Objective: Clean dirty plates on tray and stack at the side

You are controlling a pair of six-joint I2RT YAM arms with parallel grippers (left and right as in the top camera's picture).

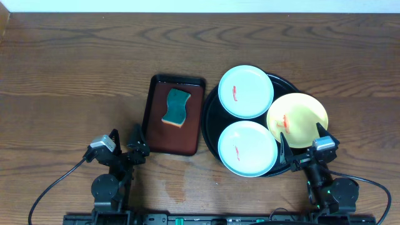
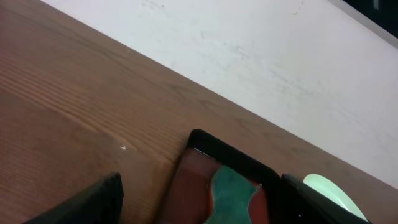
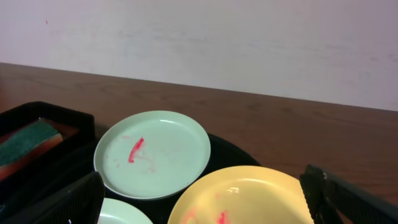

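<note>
Raised at the near edge in the overhead view, the left gripper point(image 1: 127, 140) gapes empty beside the red tray point(image 1: 187, 134) and its sponge point(image 1: 176, 107). The right gripper point(image 1: 302, 142), open wider and empty, hangs over the black tray point(image 1: 209, 122) and its three smeared plates: far plate point(image 1: 245, 92), near plate point(image 1: 247, 148), yellow plate point(image 1: 297, 120). The left wrist view adds bare table point(image 2: 74, 93) and a wall beyond the sponge point(image 2: 233, 193). In the right wrist view, the fingers point(image 3: 62, 202) frame the far plate point(image 3: 155, 152) and yellow plate point(image 3: 249, 196).
</note>
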